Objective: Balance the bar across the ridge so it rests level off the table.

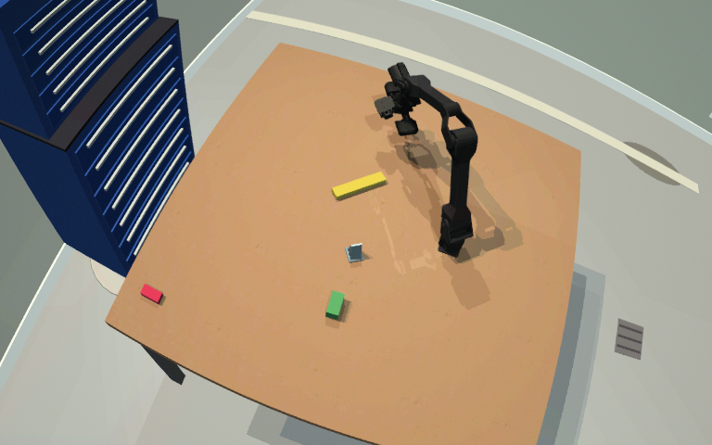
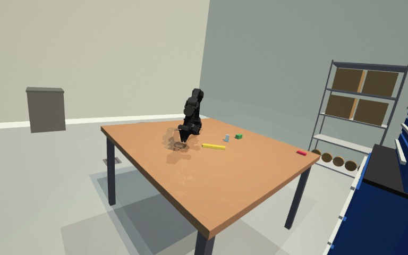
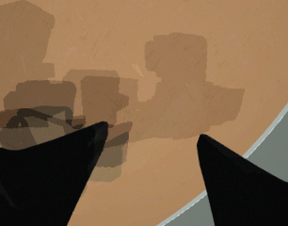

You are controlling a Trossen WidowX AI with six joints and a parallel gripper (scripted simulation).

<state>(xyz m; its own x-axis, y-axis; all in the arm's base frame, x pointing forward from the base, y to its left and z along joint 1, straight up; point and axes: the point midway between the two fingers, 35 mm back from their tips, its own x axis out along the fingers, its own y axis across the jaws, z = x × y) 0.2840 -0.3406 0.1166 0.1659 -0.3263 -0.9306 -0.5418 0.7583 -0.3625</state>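
The long yellow bar lies flat on the table. The small blue-grey ridge stands on the table apart from the bar, with nothing on it. My gripper is open and empty, pointing down above the table, beyond the bar's right end in the top view. In the wrist view only bare table, shadows and floor show between and around the fingers; the bar and the ridge are out of that view.
A green block lies near the ridge, on its side away from the bar. A red block lies near a table corner. A blue drawer cabinet stands beside the table.
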